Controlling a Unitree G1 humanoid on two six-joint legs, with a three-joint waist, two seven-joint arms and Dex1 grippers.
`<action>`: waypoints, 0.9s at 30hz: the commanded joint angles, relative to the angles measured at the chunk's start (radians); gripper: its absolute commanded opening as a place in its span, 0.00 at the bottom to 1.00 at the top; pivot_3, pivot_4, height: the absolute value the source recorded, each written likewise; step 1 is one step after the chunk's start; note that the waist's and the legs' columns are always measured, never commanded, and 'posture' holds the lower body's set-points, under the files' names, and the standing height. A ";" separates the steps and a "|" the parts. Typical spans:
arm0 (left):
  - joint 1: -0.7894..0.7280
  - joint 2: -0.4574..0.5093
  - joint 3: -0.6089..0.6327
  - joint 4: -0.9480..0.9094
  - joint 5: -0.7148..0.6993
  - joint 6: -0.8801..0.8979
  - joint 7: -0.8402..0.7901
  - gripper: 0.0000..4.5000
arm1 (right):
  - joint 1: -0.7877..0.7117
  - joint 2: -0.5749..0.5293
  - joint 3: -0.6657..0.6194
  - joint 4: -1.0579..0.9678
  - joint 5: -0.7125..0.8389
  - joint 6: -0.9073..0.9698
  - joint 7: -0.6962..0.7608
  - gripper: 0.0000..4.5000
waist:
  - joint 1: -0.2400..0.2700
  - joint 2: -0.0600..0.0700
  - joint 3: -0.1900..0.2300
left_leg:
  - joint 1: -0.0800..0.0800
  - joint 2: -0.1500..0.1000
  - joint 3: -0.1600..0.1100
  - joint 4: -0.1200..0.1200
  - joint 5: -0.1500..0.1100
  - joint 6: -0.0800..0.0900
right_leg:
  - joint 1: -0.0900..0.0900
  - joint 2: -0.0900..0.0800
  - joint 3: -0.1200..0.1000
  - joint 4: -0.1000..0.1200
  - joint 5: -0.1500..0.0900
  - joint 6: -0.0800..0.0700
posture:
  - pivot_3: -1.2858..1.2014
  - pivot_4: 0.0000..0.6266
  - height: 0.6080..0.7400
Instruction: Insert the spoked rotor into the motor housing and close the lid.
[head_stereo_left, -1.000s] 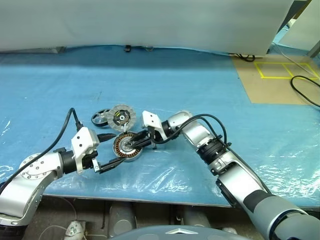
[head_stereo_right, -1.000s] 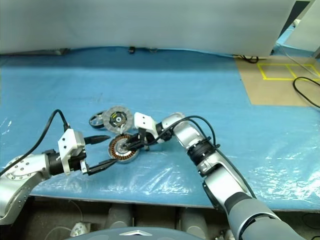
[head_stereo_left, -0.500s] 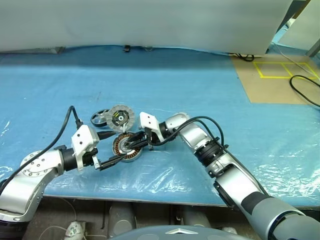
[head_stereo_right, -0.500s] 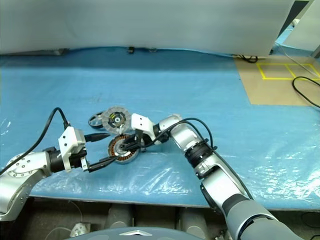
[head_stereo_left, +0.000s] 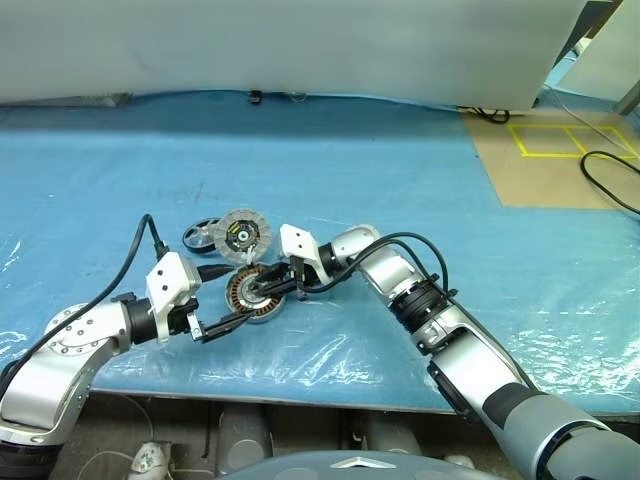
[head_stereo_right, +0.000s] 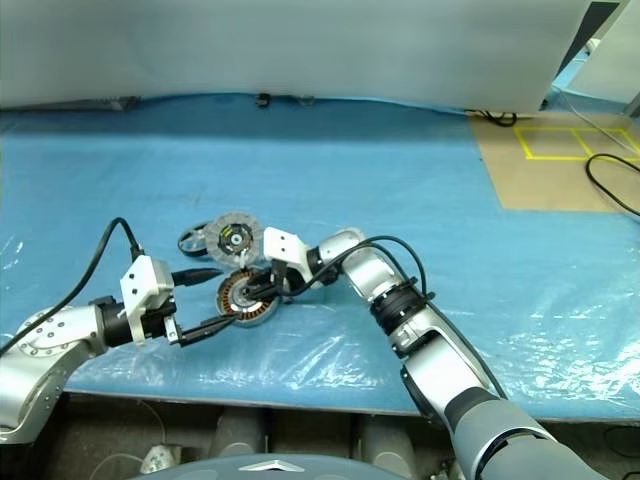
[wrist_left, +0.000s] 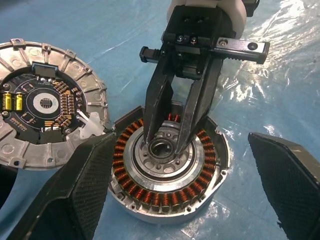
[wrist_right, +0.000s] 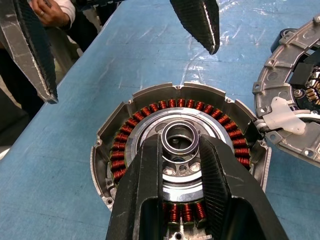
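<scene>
Right pincer (wrist_left: 167, 142) clenched on motor housing (head_stereo_left: 254, 294) hub — left pincer (head_stereo_left: 228, 297) released; copper-ringed silver drum, axis up.

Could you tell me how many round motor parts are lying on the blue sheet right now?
3: the motor housing between the grippers, the lid just behind it, the spoked rotor left of the lid. Smaller parts may be hidden.

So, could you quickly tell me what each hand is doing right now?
Left hand: open, holding nothing, fingers either side of the motor housing.
Right hand: closed on the small ring at the housing's centre.
</scene>
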 joint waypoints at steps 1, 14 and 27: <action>-0.003 -0.002 0.008 -0.024 -0.004 -0.014 -0.001 0.99 | 0.006 -0.018 -0.003 0.007 -0.015 0.008 0.004 0.15 | 0.000 0.000 0.000 | 0.000 0.000 0.000 0.000 0.000 0.000 | 0.000 0.000 0.000 0.000 0.000 0.000 | 0.52 0.24 1.00; -0.013 -0.004 0.003 -0.020 -0.004 -0.014 0.001 0.99 | 0.011 -0.020 -0.001 -0.020 -0.010 0.016 0.007 0.15 | 0.000 0.000 0.000 | 0.000 0.000 0.000 0.000 0.000 0.000 | 0.000 0.000 0.000 0.000 0.000 0.000 | 0.52 0.24 1.00; -0.013 -0.007 0.005 -0.019 -0.006 -0.014 0.001 0.99 | 0.022 -0.014 0.015 -0.044 -0.013 0.029 0.012 0.15 | 0.000 0.000 0.000 | 0.000 0.000 0.000 0.000 0.000 0.000 | 0.000 0.000 0.000 0.000 0.000 0.000 | 0.52 0.24 1.00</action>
